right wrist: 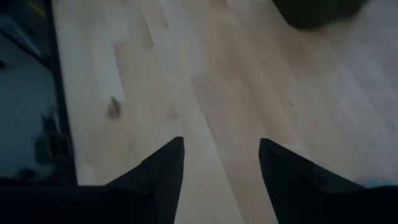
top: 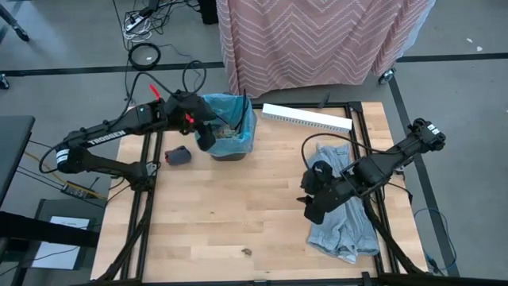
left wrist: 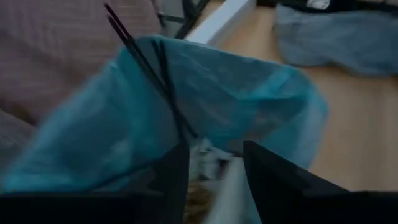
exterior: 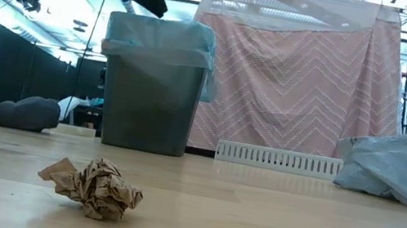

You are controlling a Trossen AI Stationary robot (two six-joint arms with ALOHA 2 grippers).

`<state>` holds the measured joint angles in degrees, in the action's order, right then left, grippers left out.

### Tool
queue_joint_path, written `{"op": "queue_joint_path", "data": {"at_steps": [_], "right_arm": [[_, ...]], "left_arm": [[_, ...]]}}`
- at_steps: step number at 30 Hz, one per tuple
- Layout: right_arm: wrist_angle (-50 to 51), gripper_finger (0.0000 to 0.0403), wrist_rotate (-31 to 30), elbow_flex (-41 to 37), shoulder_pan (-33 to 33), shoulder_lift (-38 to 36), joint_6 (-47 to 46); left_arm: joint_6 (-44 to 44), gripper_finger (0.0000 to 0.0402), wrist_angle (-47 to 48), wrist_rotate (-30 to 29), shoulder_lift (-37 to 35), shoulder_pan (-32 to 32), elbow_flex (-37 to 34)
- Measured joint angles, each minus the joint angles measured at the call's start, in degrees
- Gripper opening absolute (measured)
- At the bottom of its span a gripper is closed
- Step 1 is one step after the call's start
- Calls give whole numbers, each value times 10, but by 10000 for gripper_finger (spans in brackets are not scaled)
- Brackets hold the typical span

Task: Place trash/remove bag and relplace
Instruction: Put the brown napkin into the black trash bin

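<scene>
my left gripper [left wrist: 214, 177] hangs spread over the blue-lined bin [top: 230, 131], scraps inside. my right gripper [right wrist: 221, 165] hovers parted, empty, over bare table. one brown crumpled lump [exterior: 94, 187] remains (easily overlooked); pulling the bag early strands it.

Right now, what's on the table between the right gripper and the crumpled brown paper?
Nothing: the high view shows bare wood between the right gripper and the crumpled brown paper.

A pink chevron curtain [exterior: 301, 72] hangs behind the table; cables [top: 147, 20] cross grey floor [top: 71, 40].
</scene>
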<state>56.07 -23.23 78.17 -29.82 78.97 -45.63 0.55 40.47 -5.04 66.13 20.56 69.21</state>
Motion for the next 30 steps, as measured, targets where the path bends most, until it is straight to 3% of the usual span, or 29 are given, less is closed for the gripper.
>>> {"op": "queue_joint_path", "data": {"at_steps": [7, 14, 21, 30], "right_arm": [[-269, 191, 52, -54, 24, 97, 107], [-505, 184, 115, -56, 31, 224, 173], [-537, 184, 170, -53, 26, 314, 140], [-606, 214, 125, -50, -20, 401, 62]], "left_arm": [[-78, 168, 106, 116, -11, -20, 44], [-115, 167, 207, 106, -69, -84, 112], [-155, 167, 208, 85, -127, -123, 123], [-162, 167, 216, 75, -141, -136, 121]]}}
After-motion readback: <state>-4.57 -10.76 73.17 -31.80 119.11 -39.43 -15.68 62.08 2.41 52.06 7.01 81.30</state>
